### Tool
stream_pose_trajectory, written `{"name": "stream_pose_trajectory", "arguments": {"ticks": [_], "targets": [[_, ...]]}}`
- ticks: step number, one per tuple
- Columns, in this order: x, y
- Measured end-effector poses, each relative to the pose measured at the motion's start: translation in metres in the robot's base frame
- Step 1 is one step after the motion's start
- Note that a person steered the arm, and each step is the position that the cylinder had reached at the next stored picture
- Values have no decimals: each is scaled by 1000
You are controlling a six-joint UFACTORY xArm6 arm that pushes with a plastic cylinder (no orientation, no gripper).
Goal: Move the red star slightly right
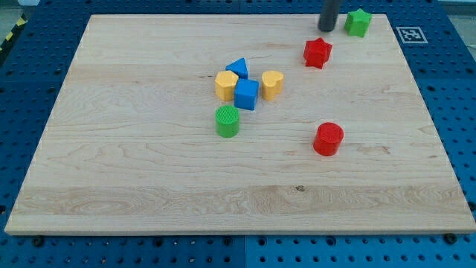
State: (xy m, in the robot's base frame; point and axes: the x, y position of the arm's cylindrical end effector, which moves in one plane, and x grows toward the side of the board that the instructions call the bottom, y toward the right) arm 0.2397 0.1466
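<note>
The red star (pixel 317 53) lies on the wooden board (pixel 149 171) near the view's top, right of centre. My tip (pixel 326 28) touches the board just above the red star and slightly to its right, a small gap apart from it. The green star (pixel 358 22) sits just right of my tip at the board's top edge.
A cluster sits at the board's middle: a blue triangle (pixel 237 68), a yellow hexagon (pixel 226 85), a blue cube (pixel 246 94) and a yellow heart (pixel 272 84). A green cylinder (pixel 227 120) lies below them. A red cylinder (pixel 328 138) lies lower right.
</note>
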Motion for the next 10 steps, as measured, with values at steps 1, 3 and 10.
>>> {"name": "stream_pose_trajectory", "arguments": {"ticks": [1, 3, 10], "targets": [[26, -55], [31, -63], [65, -44]]}}
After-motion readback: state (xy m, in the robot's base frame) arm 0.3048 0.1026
